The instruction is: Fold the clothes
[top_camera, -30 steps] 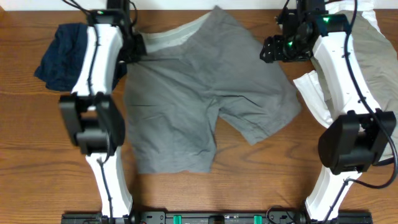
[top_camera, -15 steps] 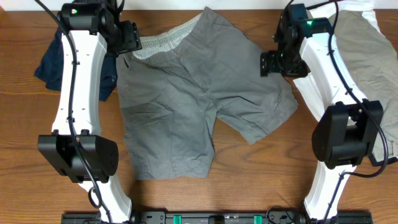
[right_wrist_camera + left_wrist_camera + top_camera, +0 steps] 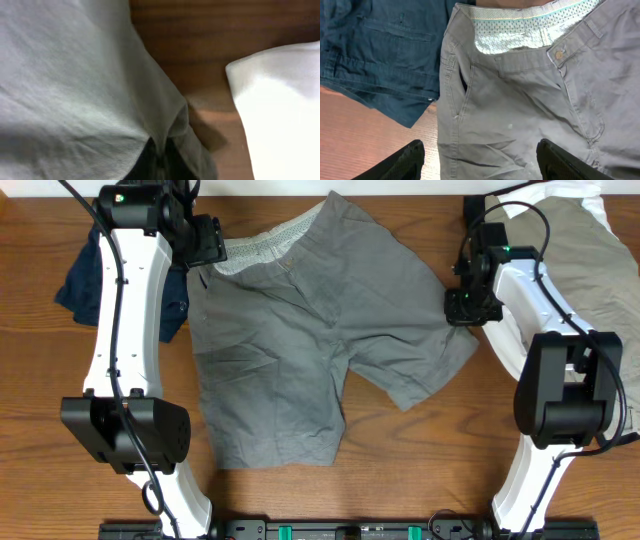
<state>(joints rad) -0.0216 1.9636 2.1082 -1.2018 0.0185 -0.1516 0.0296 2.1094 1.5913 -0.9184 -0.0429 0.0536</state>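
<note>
Overhead camera looked straight down from far, took in whole table (image 3: 400, 480). Left wrist camera faced down over waistband of grey shorts (image 3: 520, 115), fairly near. Right wrist camera pressed very close at shorts' edge. All three shared shorts.

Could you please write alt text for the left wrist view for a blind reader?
The grey shorts fill most of the frame, waistband at the top with its paler lining and a button showing. A navy garment lies at upper left on the wooden table; the open left claw hangs at the bottom edge.
</note>
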